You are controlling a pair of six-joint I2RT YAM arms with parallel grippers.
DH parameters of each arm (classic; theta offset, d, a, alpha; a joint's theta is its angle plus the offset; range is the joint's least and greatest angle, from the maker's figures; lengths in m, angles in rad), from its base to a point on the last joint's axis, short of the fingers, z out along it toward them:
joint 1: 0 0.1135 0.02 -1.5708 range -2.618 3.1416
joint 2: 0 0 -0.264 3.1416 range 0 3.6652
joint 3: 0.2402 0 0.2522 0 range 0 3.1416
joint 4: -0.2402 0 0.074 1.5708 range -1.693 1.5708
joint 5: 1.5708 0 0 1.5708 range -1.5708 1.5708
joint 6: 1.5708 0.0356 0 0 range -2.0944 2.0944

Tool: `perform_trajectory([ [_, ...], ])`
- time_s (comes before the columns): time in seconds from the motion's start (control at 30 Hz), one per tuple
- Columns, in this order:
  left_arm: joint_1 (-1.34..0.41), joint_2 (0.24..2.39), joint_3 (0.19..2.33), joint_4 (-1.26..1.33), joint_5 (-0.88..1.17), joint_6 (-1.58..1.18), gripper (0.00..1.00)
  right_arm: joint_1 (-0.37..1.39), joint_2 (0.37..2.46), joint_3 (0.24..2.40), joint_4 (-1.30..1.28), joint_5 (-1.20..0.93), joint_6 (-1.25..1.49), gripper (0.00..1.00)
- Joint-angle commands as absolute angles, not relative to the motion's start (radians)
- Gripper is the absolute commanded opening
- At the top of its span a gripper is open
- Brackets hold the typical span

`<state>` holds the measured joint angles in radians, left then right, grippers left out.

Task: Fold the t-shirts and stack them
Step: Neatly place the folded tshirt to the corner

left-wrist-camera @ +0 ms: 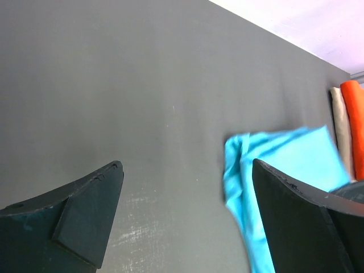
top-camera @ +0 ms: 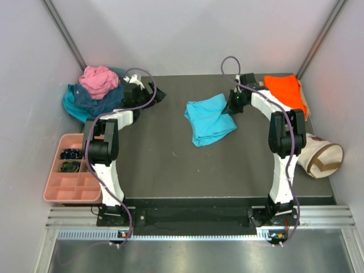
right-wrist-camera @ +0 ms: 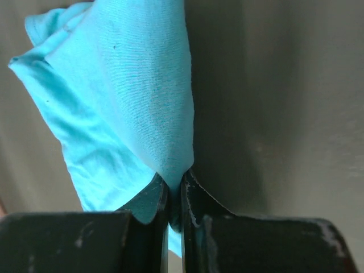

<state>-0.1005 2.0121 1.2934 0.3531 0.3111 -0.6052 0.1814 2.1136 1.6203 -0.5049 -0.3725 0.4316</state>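
Observation:
A bright turquoise t-shirt (top-camera: 208, 119) lies partly folded in the middle of the dark mat; it also shows in the left wrist view (left-wrist-camera: 284, 165) and the right wrist view (right-wrist-camera: 119, 102). My right gripper (top-camera: 232, 107) (right-wrist-camera: 175, 185) is shut on the turquoise shirt's right corner. My left gripper (top-camera: 159, 94) (left-wrist-camera: 187, 193) is open and empty over bare mat, left of the shirt. An orange t-shirt (top-camera: 285, 91) lies folded at the back right. A pile of pink (top-camera: 98, 79), navy (top-camera: 105, 99) and teal (top-camera: 73, 105) shirts sits at the back left.
A cream canvas bag with brown strap (top-camera: 321, 159) lies at the right edge. A pink compartment tray (top-camera: 68, 187) with small dark items stands at the left. Grey walls close in on both sides and the back.

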Motion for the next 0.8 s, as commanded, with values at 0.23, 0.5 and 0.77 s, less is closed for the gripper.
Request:
perform_trajectory([
  [0.23, -0.097, 1.986, 1.282, 0.419, 0.336, -0.624, 0.99, 0.132, 2.203, 2.028, -0.833, 0.038, 0.181, 0.00],
  [0.5, -0.097, 2.002, 1.278, 0.423, 0.341, -0.640, 0.99, 0.075, 2.261, 2.112, -0.850, 0.251, 0.123, 0.00],
  [0.77, -0.098, 2.043, 1.262, 0.477, 0.364, -0.692, 0.99, 0.005, 2.310, 2.198, -0.792, 0.287, 0.081, 0.00],
])
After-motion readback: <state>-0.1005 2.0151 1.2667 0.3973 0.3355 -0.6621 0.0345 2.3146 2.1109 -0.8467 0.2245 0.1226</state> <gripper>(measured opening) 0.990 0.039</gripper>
